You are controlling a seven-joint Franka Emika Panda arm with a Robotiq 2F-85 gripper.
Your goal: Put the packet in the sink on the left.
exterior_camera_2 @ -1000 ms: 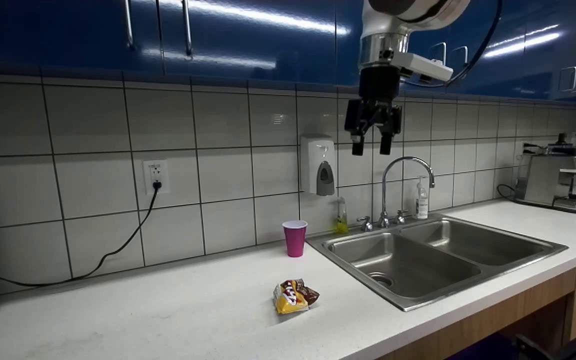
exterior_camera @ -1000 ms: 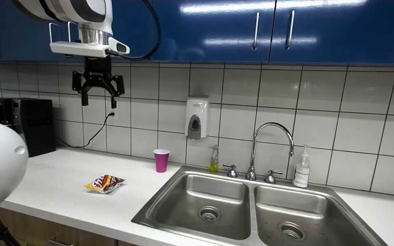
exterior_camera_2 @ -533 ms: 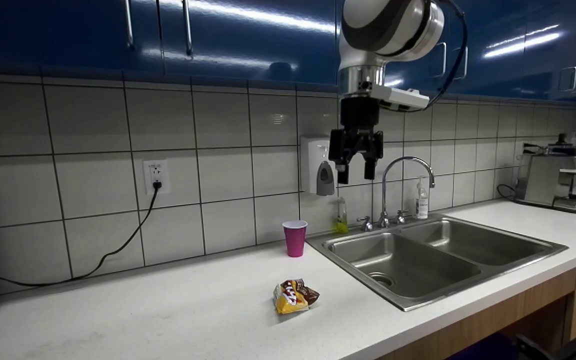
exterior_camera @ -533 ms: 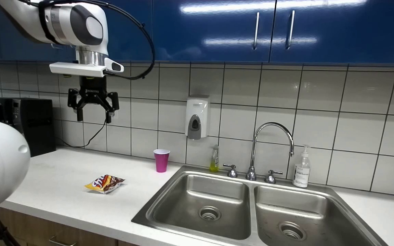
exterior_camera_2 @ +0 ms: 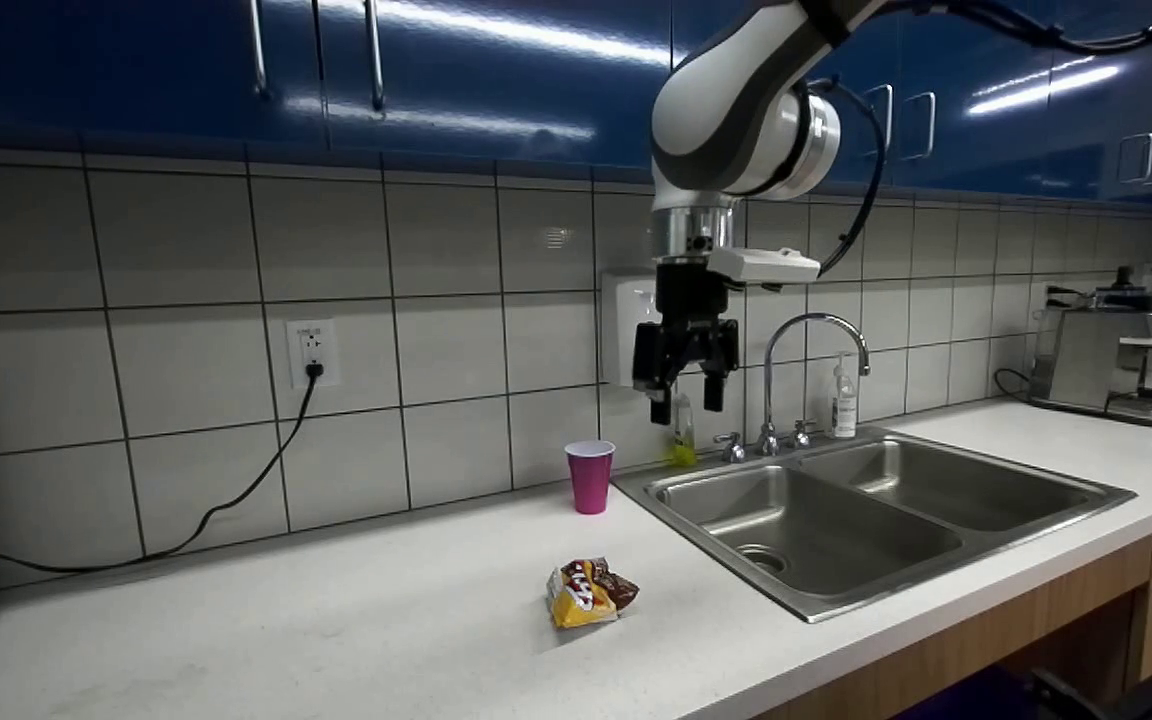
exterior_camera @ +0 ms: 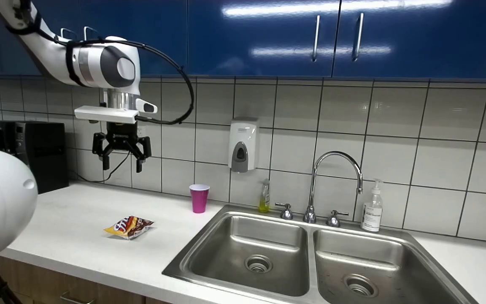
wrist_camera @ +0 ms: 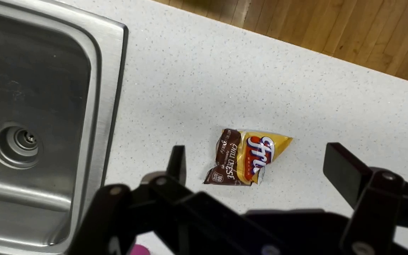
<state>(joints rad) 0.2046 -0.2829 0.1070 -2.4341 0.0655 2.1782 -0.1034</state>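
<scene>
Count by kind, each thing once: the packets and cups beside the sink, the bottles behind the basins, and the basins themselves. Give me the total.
Packets: 1, the snack packet
Cups: 1, the pink cup
Bottles: 2, the yellow-green bottle and the pump bottle
Basins: 2, the cup-side basin and its twin basin
Total: 6

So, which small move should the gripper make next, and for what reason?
I would probably lower the gripper toward the packet: it hangs above the counter with jaws apart, holding nothing, and the wrist view shows the packet below, framed between them.
</scene>
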